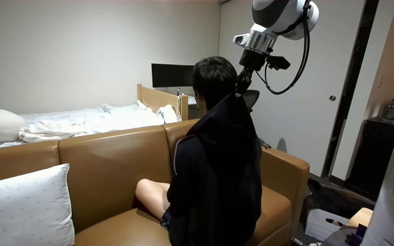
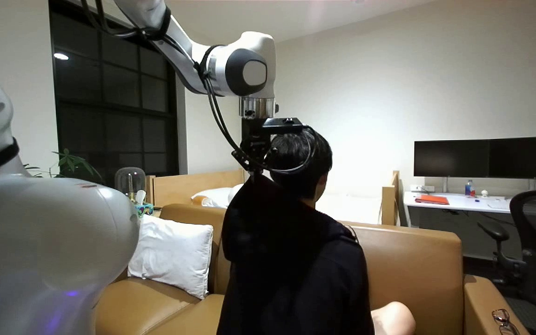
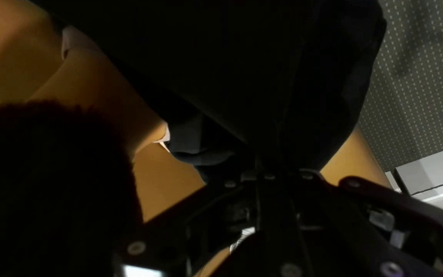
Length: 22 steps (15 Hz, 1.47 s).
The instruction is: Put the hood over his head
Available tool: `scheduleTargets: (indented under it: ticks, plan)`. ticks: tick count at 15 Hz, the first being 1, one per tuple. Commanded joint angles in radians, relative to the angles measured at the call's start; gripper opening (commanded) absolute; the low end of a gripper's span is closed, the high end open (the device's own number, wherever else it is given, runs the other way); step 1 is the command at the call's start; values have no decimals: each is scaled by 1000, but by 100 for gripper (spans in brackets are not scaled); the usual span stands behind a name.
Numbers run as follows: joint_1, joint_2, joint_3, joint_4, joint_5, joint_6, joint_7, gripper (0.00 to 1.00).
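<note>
Just behind the head, the gripper pinches the top edge of the hood, its fingers pressed together on the cloth. In both exterior views the black fabric is drawn up to a peak at the fingertips, rising from the shoulders, and the dark hair is uncovered. In the wrist view, bare neck shows between hair and hood. Their wearer sits on a brown sofa; a white pillow and glasses rest on it too.
</note>
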Motion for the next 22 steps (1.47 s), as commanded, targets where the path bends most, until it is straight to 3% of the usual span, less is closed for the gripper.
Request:
scheduleTargets:
  ticks: [1,7,8,22]
  plan:
    - [-19,21,9,65,54,-34,-43,1]
    - [-2,62,8,97,154,-41,-83,1]
    - [-32,40,34,68,125,-18,-40,1]
    - [-70,18,67,55,106,-3,-19,1]
